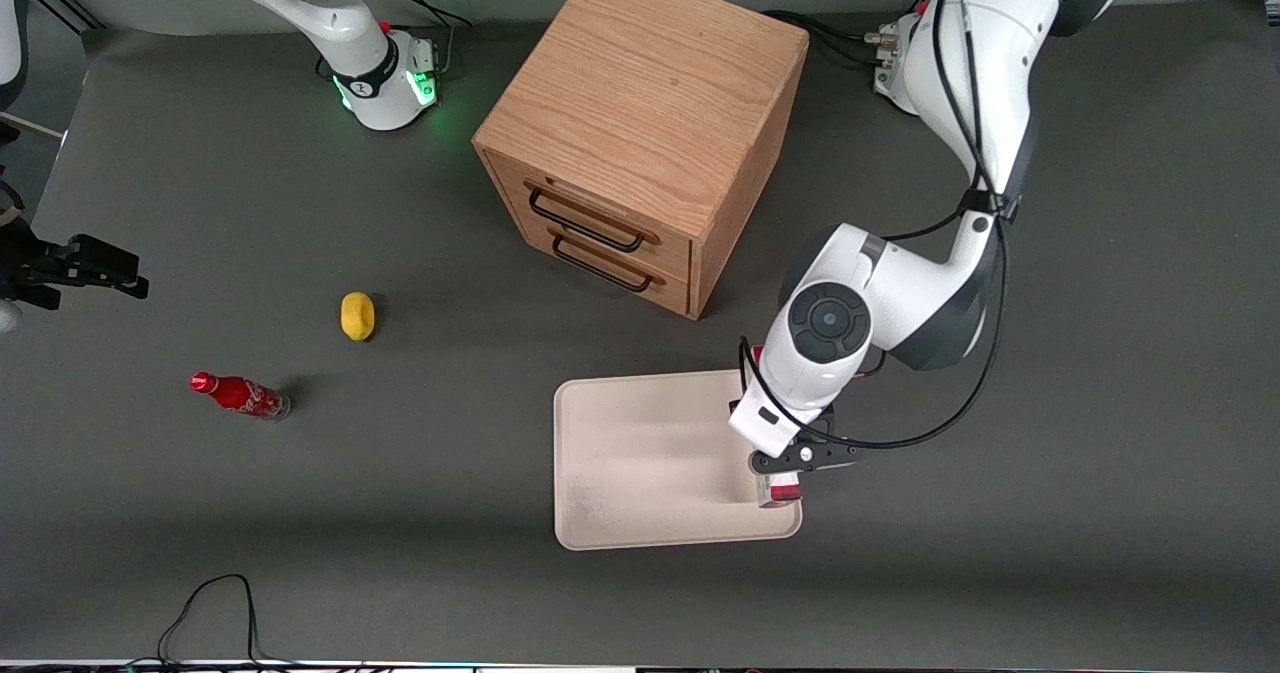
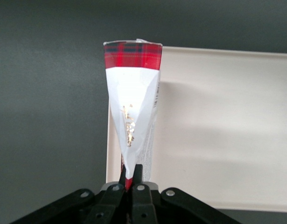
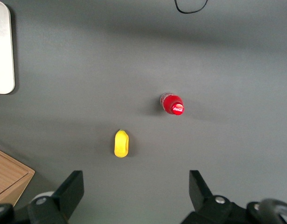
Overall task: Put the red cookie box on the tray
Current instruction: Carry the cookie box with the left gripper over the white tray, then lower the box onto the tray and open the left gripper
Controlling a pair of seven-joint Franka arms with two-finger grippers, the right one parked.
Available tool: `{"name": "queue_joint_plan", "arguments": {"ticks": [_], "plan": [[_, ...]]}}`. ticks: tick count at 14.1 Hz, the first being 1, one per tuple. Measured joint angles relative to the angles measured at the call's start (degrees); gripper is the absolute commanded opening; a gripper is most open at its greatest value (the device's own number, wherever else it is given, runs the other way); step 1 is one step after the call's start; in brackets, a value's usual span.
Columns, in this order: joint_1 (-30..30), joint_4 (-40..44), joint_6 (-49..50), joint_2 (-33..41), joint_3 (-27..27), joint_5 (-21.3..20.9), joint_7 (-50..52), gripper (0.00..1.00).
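Over the tray's edge nearest the working arm hangs the black two-finger gripper (image 2: 130, 179), its fingers pinched tight on the upper edge of the long, thin red-and-white cardboard cookie box (image 2: 133, 107), so the carton sticks out roughly level from the claw with its red tartan end toward the front camera and its white printed face showing. From the wrist camera, that tartan end sits right along the rim of the flat cream-beige rectangular tray (image 2: 218, 140), partly over the tray floor and partly over the dark grey table mat (image 2: 45, 116); whether it touches the surface yet I cannot tell. From the front, the gripper (image 1: 790, 463) and the white arm cover most of the box (image 1: 778, 493), of which only a small red and white piece shows at the tray's (image 1: 640, 453) corner closest to the camera. By my reading the carry is done and the placing is unfinished: the box needs to be brought a little further over the tray floor, laid or lowered flat, and released. Farther out, a light oak two-drawer wooden cabinet (image 1: 640, 133) stands farther from the camera than the tray, while a small yellow lemon-like object (image 1: 357, 315) and a small red cola bottle (image 1: 240, 395) lie toward the parked arm's end of the table.
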State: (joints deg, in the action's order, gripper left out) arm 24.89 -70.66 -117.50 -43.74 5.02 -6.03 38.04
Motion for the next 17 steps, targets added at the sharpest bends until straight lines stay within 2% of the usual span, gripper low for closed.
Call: {"name": "queue_joint_plan", "arguments": {"ticks": [6,7,8,9,10,15,17], "plan": [[-0.01,-1.09,-5.0,-4.7,-0.1,-0.34,0.0,0.0],[0.01,-1.05,-5.05,-4.69,-0.08,-0.36,0.0,0.05],[-0.01,-1.02,-5.05,-4.69,-0.09,-0.4,-0.01,0.61],[-0.03,-1.02,-5.05,-4.69,-0.14,-0.42,-0.01,0.97],[-0.05,-1.02,-5.05,-4.69,-0.22,-0.43,-0.01,1.0],[-0.13,-0.63,-4.83,-4.17,-0.3,-0.43,0.02,1.0],[-0.16,0.29,-1.87,-2.86,-0.29,-0.43,0.05,1.0]]}}
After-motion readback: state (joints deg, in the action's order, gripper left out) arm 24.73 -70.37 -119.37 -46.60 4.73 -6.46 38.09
